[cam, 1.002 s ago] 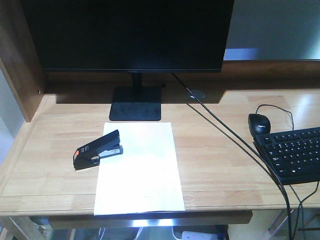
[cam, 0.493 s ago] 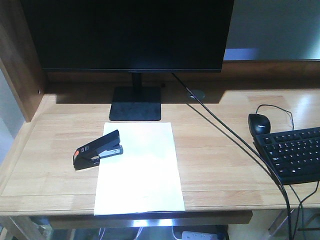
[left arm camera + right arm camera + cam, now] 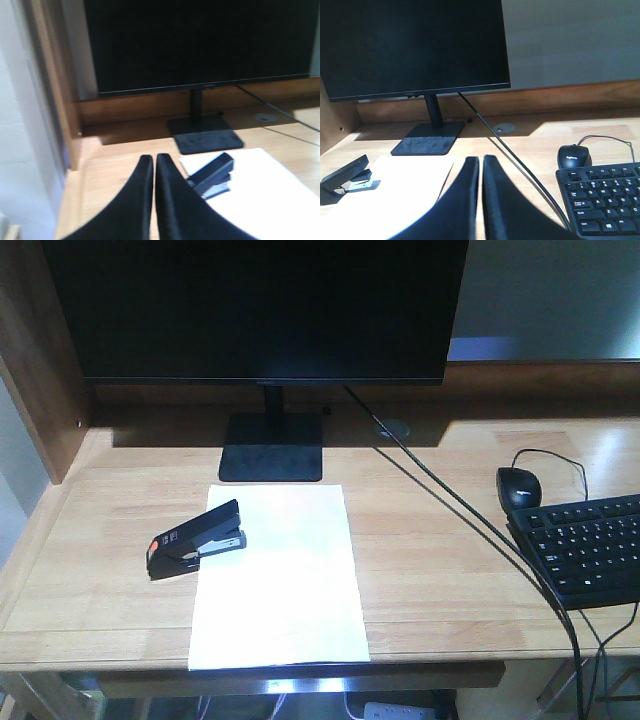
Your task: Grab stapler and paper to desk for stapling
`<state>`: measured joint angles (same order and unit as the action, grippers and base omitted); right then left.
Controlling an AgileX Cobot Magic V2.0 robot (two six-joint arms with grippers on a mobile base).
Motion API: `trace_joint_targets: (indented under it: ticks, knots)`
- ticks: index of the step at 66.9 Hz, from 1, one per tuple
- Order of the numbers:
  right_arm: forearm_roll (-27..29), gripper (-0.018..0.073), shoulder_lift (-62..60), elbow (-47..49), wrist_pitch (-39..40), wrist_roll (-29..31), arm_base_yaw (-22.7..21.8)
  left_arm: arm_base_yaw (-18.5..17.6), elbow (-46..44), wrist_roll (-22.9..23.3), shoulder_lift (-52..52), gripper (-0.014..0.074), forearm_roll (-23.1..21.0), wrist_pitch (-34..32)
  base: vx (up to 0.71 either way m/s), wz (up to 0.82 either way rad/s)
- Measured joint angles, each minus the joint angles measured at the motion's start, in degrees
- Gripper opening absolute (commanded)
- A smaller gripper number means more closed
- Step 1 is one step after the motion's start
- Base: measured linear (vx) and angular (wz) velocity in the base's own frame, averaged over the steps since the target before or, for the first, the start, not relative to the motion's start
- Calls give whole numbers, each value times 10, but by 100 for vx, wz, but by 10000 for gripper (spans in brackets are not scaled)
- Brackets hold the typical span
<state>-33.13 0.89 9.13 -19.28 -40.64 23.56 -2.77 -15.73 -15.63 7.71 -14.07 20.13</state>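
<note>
The white paper lies flat on the light-wood desk, in front of the monitor stand. The black stapler rests across the sheet's left edge, its orange-red rear end pointing left. No arm shows in the front view. In the left wrist view my left gripper is shut and empty, held back and to the left of the stapler and paper. My right gripper is likewise shut with nothing in it, near the paper's right edge, the stapler far to its left.
A black monitor on a square stand fills the back. A keyboard and mouse sit at the right, with a black cable running diagonally across the desk. A wooden side panel bounds the left.
</note>
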Motion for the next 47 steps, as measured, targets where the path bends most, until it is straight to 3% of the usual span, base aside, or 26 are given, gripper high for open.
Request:
trace_joint_targets:
  ticks: [12,18,27,47]
  knots:
    - [0,-9,0,0,0,0,0,4,70,113,-27,-7,107,-52,0,0]
    - [0,-9,0,0,0,0,0,12,112,140,-54,-7,130,-82,0,0]
    - [0,-9,0,0,0,0,0,23,161,149,-81,-7,141,-97,0,0]
    - [0,-9,0,0,0,0,0,28,173,150,-85,-7,157,-108,0,0]
